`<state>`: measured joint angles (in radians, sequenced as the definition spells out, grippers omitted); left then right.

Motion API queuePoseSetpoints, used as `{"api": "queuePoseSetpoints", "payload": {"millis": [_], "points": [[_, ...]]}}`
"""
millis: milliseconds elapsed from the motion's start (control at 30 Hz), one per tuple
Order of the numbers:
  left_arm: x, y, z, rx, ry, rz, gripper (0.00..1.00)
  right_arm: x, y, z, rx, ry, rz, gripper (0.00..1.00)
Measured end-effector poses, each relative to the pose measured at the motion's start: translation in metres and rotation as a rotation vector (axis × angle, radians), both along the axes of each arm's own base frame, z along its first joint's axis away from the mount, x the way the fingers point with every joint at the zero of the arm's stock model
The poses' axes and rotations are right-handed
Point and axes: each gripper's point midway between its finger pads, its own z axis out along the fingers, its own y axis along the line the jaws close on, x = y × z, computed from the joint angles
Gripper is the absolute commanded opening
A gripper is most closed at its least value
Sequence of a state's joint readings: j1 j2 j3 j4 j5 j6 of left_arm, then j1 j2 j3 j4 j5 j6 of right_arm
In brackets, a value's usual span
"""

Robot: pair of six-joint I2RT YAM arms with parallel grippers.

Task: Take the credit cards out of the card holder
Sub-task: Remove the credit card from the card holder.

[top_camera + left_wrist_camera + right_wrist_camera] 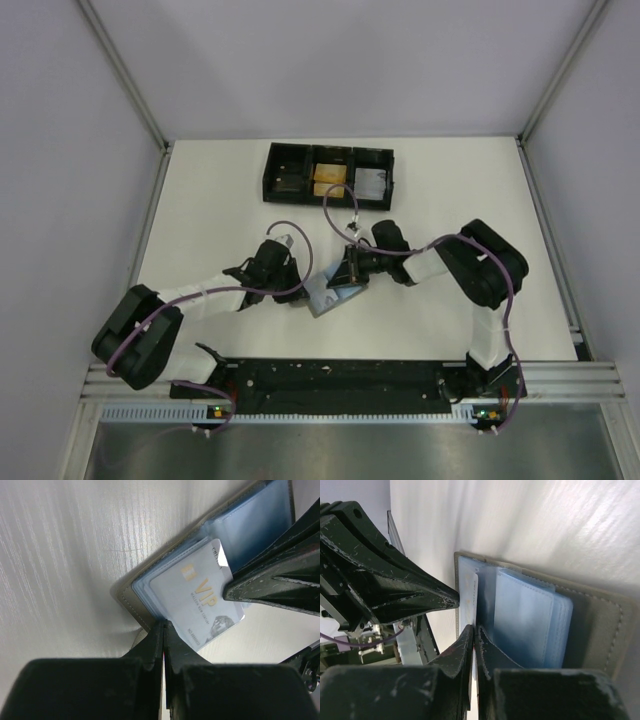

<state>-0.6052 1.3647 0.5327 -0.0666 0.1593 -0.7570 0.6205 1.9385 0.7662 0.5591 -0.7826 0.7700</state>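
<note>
Card holder: I saw the card holder (127, 597) lying open on the white desk (65, 555), grey cover down and light-blue sleeves up, between my two arms and well short of the far edge
Credit card: a pale credit card (200, 605) with gold VIP lettering stuck partway out of a sleeve, and its free end overhung the holder's edge above bare desk
Left end effector: the left end effector (163, 630) was closed, its tips set against the holder's grey corner edge; I could not tell whether it pinched anything there
Right end effector: the right end effector (474, 630) was closed on the credit card's edge, and a pale sliver of card showed between the fingers
Edges: the two end effectors were a few centimetres apart at the tips, with part of the card and holder between them
Tray: a black three-compartment tray (268, 180) sat at the far side of the desk, well apart from the holder, with a purple cable (330, 205) looping just in front of it
Room: white desk showed to the left of the left arm, to the right of the right arm, and between tray and holder; the pale enclosure walls stood at the desk's side edges
</note>
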Motion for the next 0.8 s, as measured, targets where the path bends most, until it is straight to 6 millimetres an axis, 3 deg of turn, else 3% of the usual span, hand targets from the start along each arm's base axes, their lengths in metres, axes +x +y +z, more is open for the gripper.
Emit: {"api": "queuePoseSetpoints", "payload": {"millis": [367,500,800], "points": [[0.0,-0.001,0.0,-0.002,-0.003,-0.001,0.0,0.008,-0.013,-0.001,0.013,0.016,-0.03,0.0],[-0.001,-0.001,0.003,-0.006,-0.005,-0.005,0.09,0.008,-0.014,-0.001,0.017,0.015,-0.031,0.0],[-0.001,-0.014,0.021,-0.071,-0.016,-0.043,0.06,0.008,-0.013,0.0,0.02,0.01,-0.03,0.0]]}}
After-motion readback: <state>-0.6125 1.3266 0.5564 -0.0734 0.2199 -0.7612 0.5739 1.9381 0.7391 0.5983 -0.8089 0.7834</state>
